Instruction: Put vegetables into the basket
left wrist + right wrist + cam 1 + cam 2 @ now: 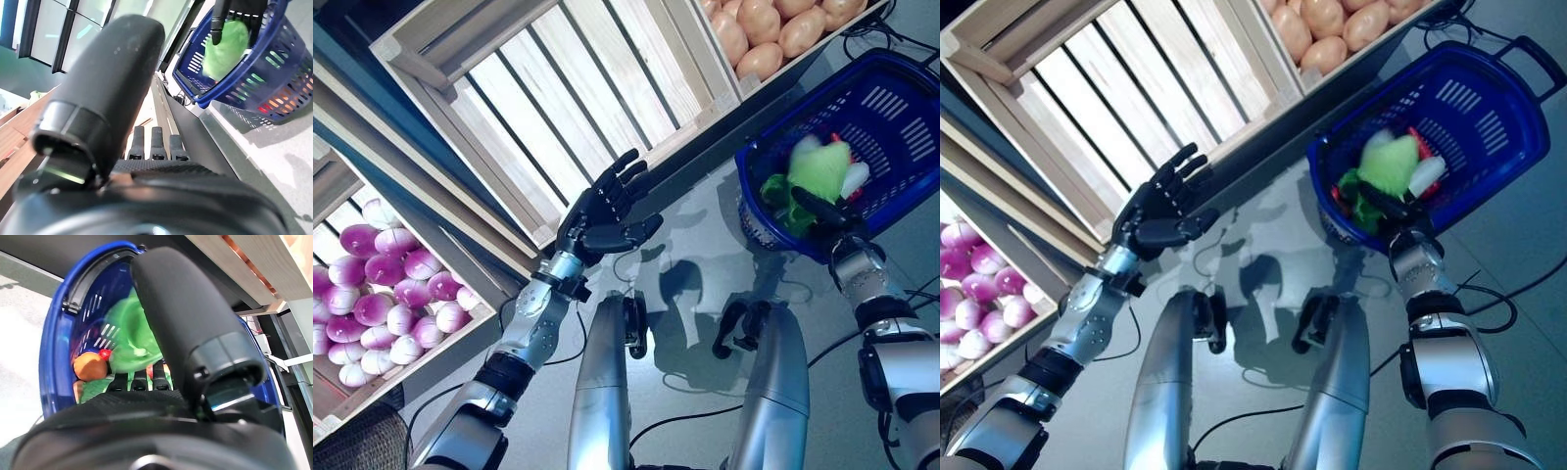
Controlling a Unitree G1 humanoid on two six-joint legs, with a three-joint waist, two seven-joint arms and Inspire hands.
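The blue plastic basket (803, 103) stands on the floor at the right. A light green leafy vegetable (818, 166) lies in it on top of darker green, white and red pieces, with an orange round vegetable (90, 366) beside it. My right hand (822, 211) is at the basket's near rim, fingers straight towards the leafy vegetable (129, 338), and holds nothing. My left hand (597, 215) is open and empty, raised in front of the lower edge of a bare wooden crate (558, 88). In the left wrist view its fingers (151, 142) point along the stand past the basket (230, 88).
The wooden stand slants across the back and left, with a crate of purple-white round vegetables (382, 294) at the left and one of tan ones (773, 29) at the top right. Grey floor (695, 245) lies between the stand, the basket and my hands.
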